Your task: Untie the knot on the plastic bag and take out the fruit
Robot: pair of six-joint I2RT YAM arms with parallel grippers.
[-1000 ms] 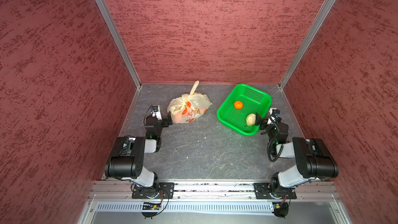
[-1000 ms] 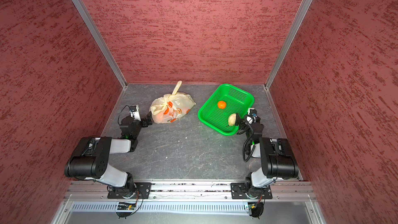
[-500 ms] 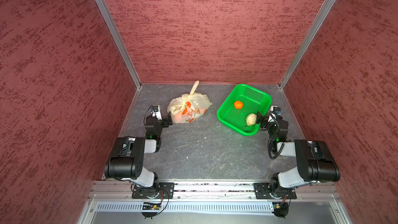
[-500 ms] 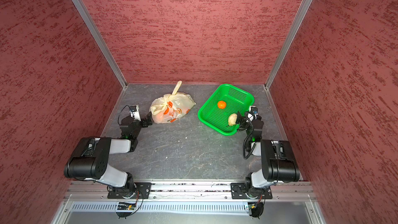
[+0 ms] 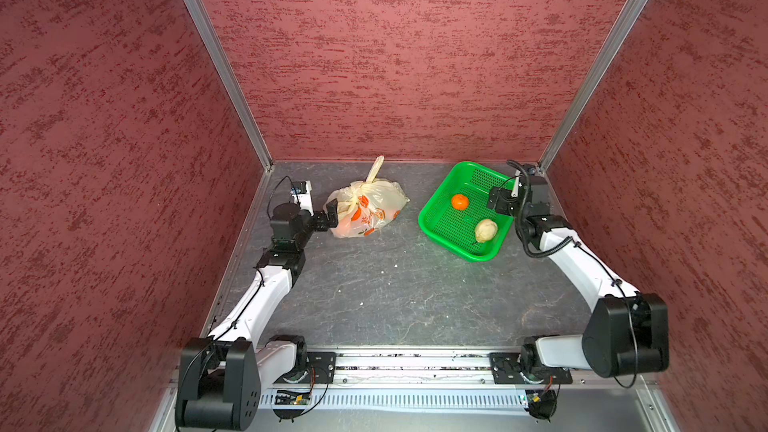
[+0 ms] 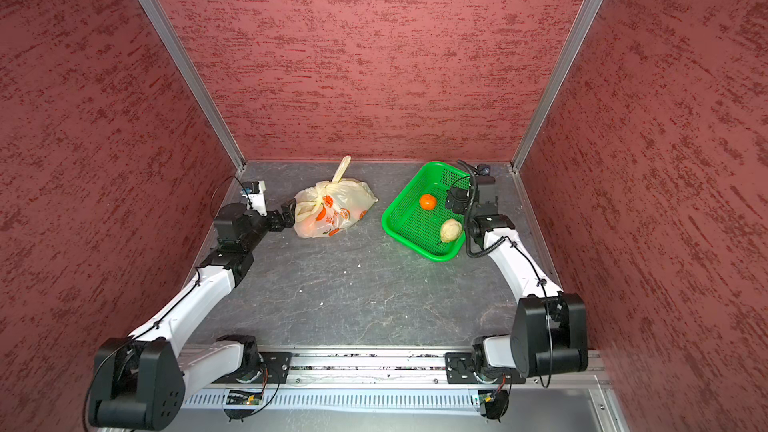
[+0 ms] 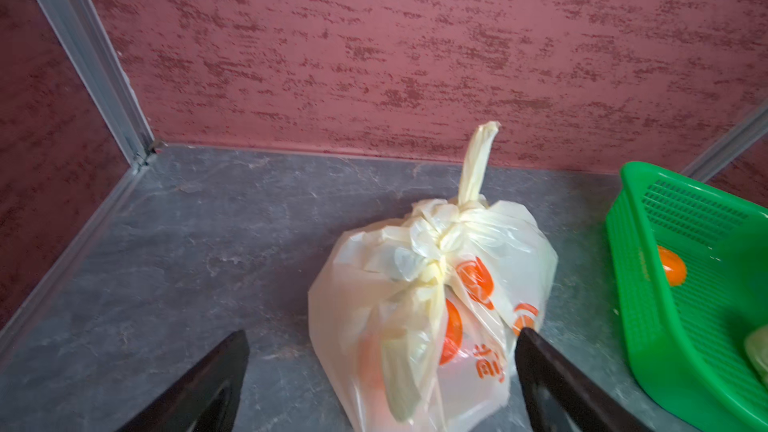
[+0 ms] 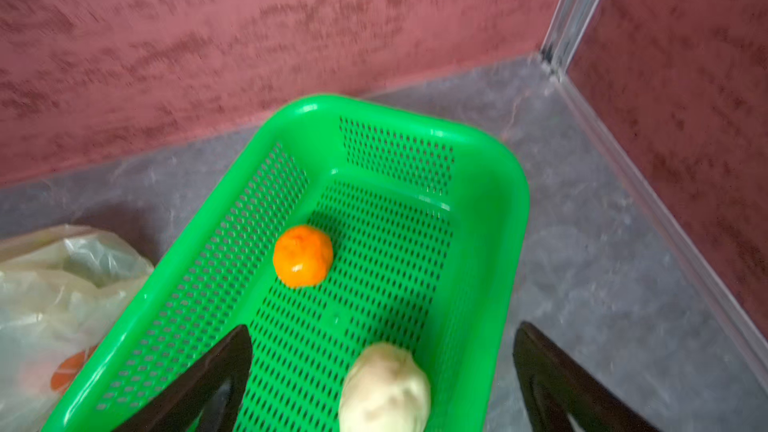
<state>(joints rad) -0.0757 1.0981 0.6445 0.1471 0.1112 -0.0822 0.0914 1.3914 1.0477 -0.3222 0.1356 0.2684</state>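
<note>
My left gripper (image 7: 383, 334) is spread wide and holds nothing. Its two black fingers (image 7: 208, 376) are raised at the left side of the plastic bag (image 7: 523, 251), and I cannot tell if they touch it. The knot (image 7: 436, 238) on top of the bag is tied, and a thin strip end (image 7: 478, 160) sticks up from it. Orange shapes show through the thin bag. My right gripper (image 8: 384, 326) is spread wide too, with nothing in it. It hangs over the right edge of the green basket (image 8: 511, 184), one finger over the inside and one over the grey table (image 5: 395, 292). In the basket lie an orange (image 8: 302, 256) and a bumpy cream fruit (image 8: 384, 384), a little apart. In both top views the bag lies on the table near the back wall (image 5: 395, 56), with the basket just to its right
</note>
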